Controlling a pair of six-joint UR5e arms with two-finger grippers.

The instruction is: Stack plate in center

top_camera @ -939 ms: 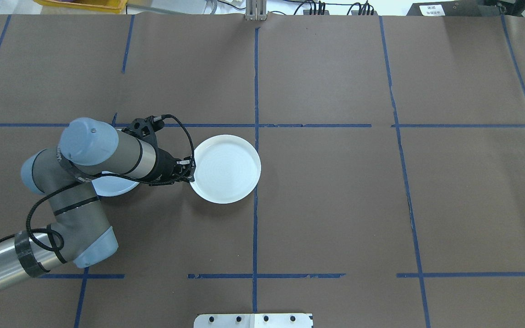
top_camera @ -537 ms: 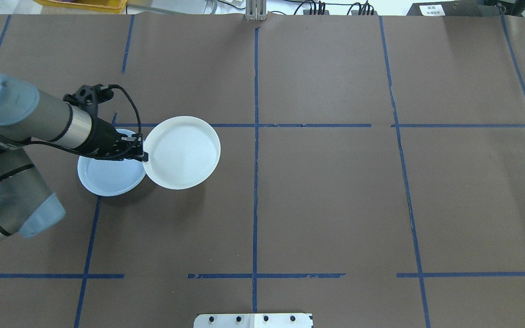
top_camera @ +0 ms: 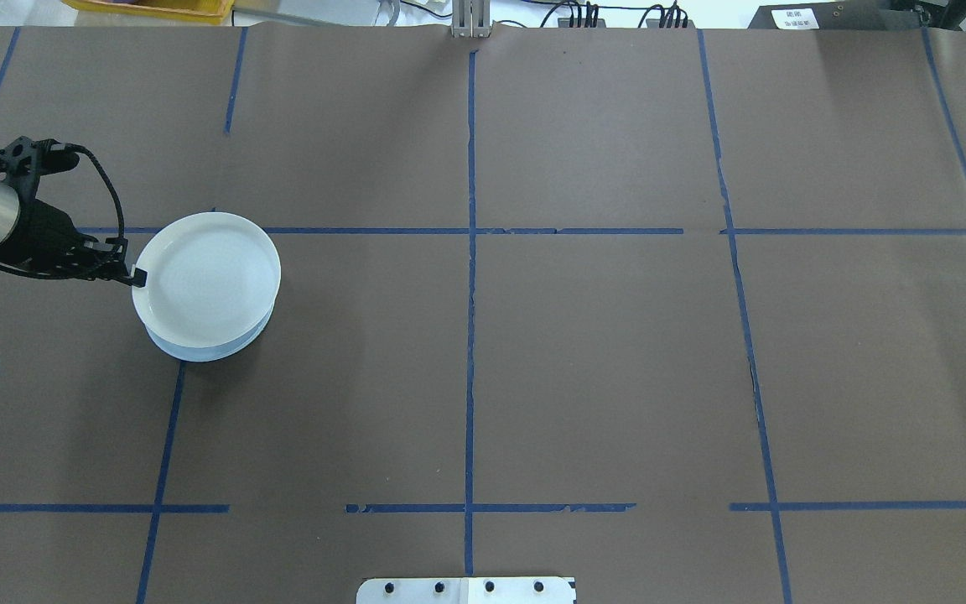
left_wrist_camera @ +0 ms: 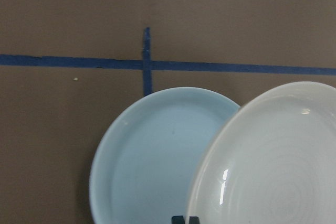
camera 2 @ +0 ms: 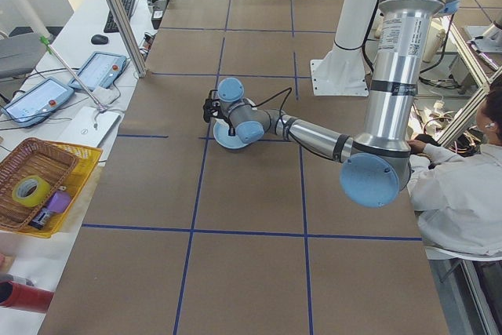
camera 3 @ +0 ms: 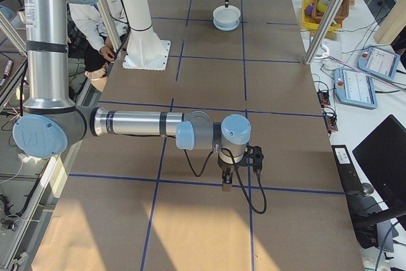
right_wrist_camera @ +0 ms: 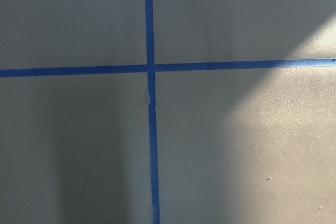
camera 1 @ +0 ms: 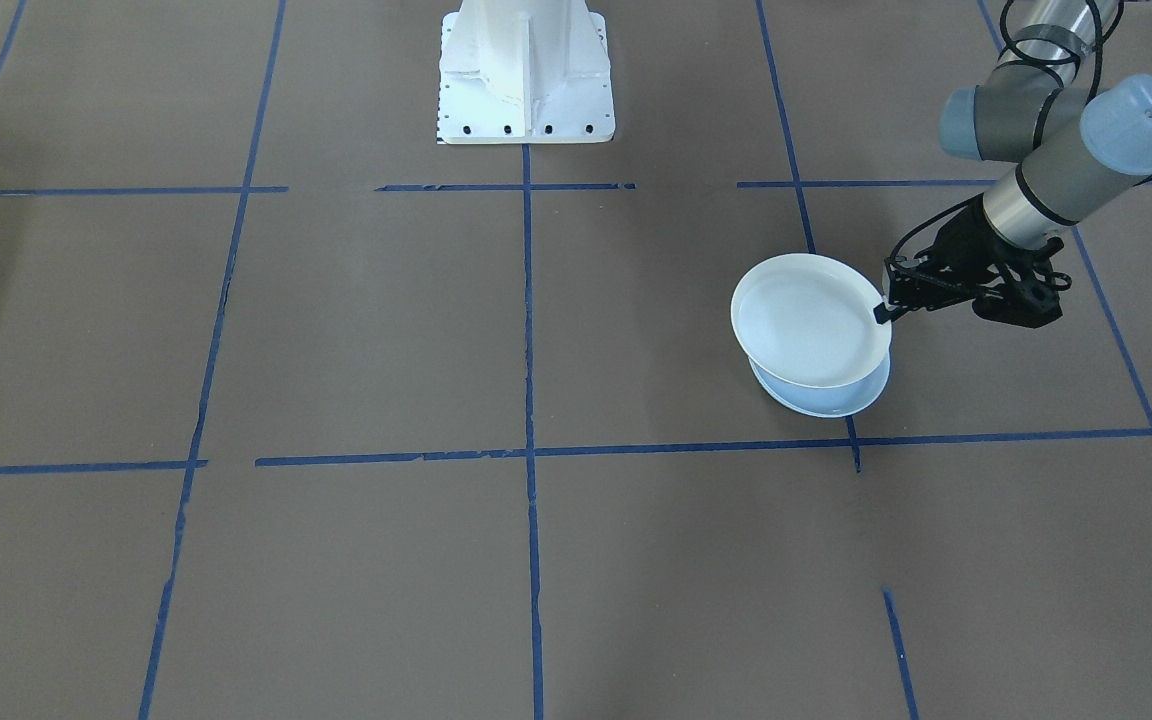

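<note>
Here the left end effector (top_camera: pixel 136 278) is clenched on the nine o'clock rim of the ringed white plate (top_camera: pixel 206 277), holding it just above the pale bluish plate (top_camera: pixel 213 347), which lies on the counter (top_camera: pixel 584 352) at the overhead view's nine o'clock, well apart from the table's middle. The upper plate sits offset toward twelve o'clock, so a crescent of the lower one shows at six. Released now, it would likely land rim on rim, tilt or skid instead of nesting; a single-edge pinch also lets a smooth glossy plate sag or slip. Both plates are round, shallow, hard and shiny with raised rims; the held one has faint concentric rings, the lower a smooth inside. The counter covering is matt brown with blue tape lines. For the right end effector (camera 3: pixel 227 182), far off at the counter's other end, I cannot tell open from closed.
</note>
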